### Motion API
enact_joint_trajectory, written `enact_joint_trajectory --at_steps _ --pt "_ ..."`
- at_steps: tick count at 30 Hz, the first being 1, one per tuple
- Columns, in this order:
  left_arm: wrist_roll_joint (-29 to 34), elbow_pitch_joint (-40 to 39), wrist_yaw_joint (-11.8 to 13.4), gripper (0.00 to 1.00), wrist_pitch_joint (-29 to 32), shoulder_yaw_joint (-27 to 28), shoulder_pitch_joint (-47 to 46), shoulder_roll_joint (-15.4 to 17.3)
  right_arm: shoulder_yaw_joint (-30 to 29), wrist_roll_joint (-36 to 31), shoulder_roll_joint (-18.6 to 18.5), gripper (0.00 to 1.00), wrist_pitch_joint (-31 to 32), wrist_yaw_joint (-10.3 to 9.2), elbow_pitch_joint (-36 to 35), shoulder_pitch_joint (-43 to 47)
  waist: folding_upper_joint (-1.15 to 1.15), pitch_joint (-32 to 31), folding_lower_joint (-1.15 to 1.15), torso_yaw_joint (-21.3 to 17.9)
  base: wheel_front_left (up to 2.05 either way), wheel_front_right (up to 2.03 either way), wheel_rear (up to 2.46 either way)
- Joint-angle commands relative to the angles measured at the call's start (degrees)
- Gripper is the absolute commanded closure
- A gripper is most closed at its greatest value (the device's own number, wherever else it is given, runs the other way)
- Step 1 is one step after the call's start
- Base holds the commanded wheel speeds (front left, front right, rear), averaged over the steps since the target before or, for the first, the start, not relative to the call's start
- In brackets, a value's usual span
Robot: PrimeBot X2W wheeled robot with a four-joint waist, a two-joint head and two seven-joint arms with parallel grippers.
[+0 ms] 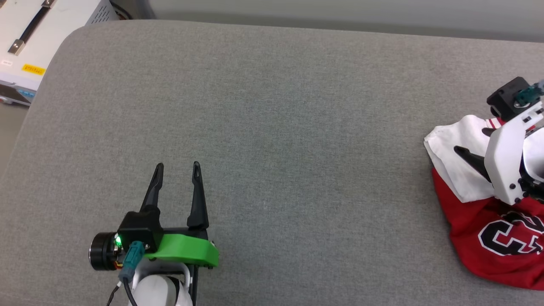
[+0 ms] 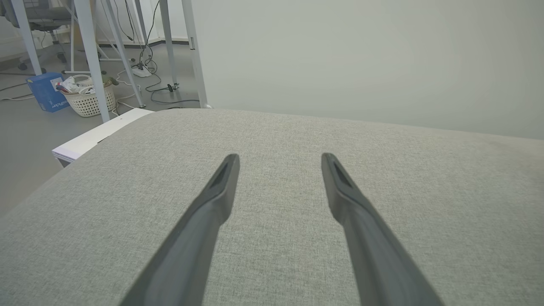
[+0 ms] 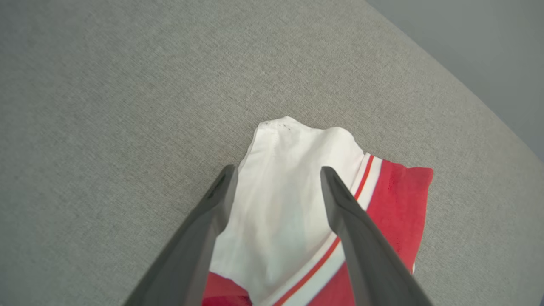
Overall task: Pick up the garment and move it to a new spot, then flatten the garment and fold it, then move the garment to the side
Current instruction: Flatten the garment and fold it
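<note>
The shirt (image 1: 467, 221) lies in a heap at the right edge of the grey desk (image 1: 272, 127). The head view cuts it off at the side, so you can't see all of it. Its red part is nearer the front edge, and a white sleeve (image 1: 450, 165) is folded over the top, further back. A big black number 3 (image 1: 508, 236) with a white outline shows on the red, but the other letters are too crumpled and cut off to read. The right gripper (image 3: 277, 168) is right above the shirt. Its two fingers are spread wide and hold nothing. The white sleeve and its red and white trim (image 3: 357, 187) lie between and under them. The tips don't touch the cloth. The arm's white body hides part of the shirt in the head view. The left gripper (image 1: 177, 165) is over bare desk near the front edge, well apart from the shirt. It is wide open too, and nothing is in it. A white box (image 1: 25, 42) sits past the far left corner, partly cut off.
</note>
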Motion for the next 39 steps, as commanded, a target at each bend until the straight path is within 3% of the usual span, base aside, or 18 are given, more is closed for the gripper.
enact_joint_trajectory --at_steps 1,10,13,14,15,23,30,34,39 --pt "0.5 -0.4 0.4 0.00 -0.3 -0.2 -1.3 -0.1 1.5 0.4 0.3 0.00 1.2 -0.05 1.8 -2.0 0.00 1.7 0.00 1.3 0.00 0.00 0.00" --pt "-1.0 -0.9 1.9 0.00 -0.3 -2.0 -3.7 -0.1 12.4 0.5 4.7 0.00 1.1 -0.05 20.6 -6.8 0.00 5.5 0.00 3.6 0.00 0.00 0.00" --pt "-1.3 -0.6 2.2 0.00 -0.3 -2.1 -3.6 -0.1 15.0 2.9 5.6 0.00 -0.1 -0.05 23.4 -5.6 0.00 5.4 0.00 3.6 0.00 0.00 0.00" --pt "-1.3 -0.6 2.3 0.00 -0.3 -2.0 -3.5 -0.1 15.4 3.5 5.6 0.57 -1.4 -0.05 23.5 -5.7 0.00 5.2 0.00 3.5 0.00 0.00 0.00" --pt "-1.4 -0.4 2.4 0.00 -0.3 -1.8 -3.3 -0.1 15.9 4.0 5.4 1.00 -3.1 -0.05 23.7 -5.8 0.00 4.9 0.00 3.4 0.00 0.00 0.00" --pt "-1.4 -0.3 2.3 0.00 -0.3 -0.6 -1.6 -0.1 13.3 8.7 2.9 1.00 -18.7 -0.05 19.1 -8.0 0.00 1.0 0.00 2.5 0.00 0.00 0.00" --pt "-1.4 -0.9 2.0 0.00 -0.3 -0.4 -0.8 -0.1 10.8 9.5 2.1 1.00 -24.7 -0.05 9.0 -12.0 0.00 0.0 0.00 3.0 0.00 0.00 0.00" --pt "-1.8 -1.4 2.2 0.00 -0.3 -0.4 -0.9 -0.1 12.1 8.0 5.3 1.00 -24.7 -0.05 5.2 -15.4 0.00 0.9 0.00 4.1 0.00 0.00 0.00" --pt "-2.7 -1.5 2.8 0.00 -0.3 -0.5 -1.6 -0.1 16.3 4.1 12.9 1.00 -25.0 -0.05 5.4 -19.9 0.00 2.7 0.00 5.8 0.00 0.00 0.00"
